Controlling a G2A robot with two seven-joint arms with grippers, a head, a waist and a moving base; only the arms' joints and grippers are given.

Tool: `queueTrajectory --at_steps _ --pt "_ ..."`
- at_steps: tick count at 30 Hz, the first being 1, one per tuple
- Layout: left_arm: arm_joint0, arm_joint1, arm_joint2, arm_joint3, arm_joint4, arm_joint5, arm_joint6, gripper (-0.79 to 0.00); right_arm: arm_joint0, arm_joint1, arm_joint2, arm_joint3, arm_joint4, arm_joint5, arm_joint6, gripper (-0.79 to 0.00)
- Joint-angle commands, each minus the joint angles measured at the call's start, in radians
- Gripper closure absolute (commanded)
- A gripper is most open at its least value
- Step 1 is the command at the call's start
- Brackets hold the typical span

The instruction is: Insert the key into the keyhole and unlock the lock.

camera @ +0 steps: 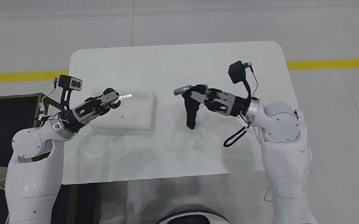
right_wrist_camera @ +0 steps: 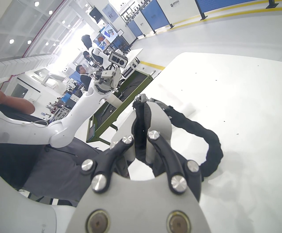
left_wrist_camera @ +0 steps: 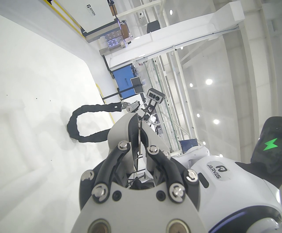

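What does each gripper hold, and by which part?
Left gripper: the small silver metal key, by its head, blade sticking out. Right gripper: the black fabric-covered chain lock, just behind its silver cylinder end.

The white desk (camera: 229, 152) had rounded corners. A flat white pad (camera: 137, 114) lay on it in the left half, about midway between the far and near edges. Near the middle, the lowest bend of a black chain (camera: 192, 118) hung in the air above the top.
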Motion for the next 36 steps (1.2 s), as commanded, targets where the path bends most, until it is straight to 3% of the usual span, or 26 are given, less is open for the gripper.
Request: queueTrajectory --at_steps 1,4,9,14,27,36 --pt "0.0 0.0 0.0 0.0 0.0 0.0 0.0 0.0 0.0 0.0 0.0 0.0 0.0 0.0 0.0 0.0" --pt "0.042 -0.01 0.024 -0.041 -0.086 -0.081 0.03 0.0 -0.065 0.0 -0.032 -0.013 0.07 0.039 -0.079 0.0" --pt "0.035 -0.03 0.107 0.002 -0.196 -0.185 0.057 0.0 -0.083 0.002 -0.073 0.028 0.245 0.091 -0.128 0.0" --pt "0.015 -0.038 0.165 0.018 -0.177 -0.17 0.044 0.0 -0.086 0.013 -0.093 0.043 0.284 0.082 -0.121 0.0" --pt "0.007 -0.048 0.212 0.017 -0.096 -0.141 0.084 0.0 -0.075 0.04 -0.143 0.033 0.226 0.055 -0.146 0.0" --pt "0.005 -0.053 0.22 0.012 0.0 -0.174 0.128 0.0 -0.077 0.057 -0.164 0.026 0.192 0.04 -0.19 0.0"
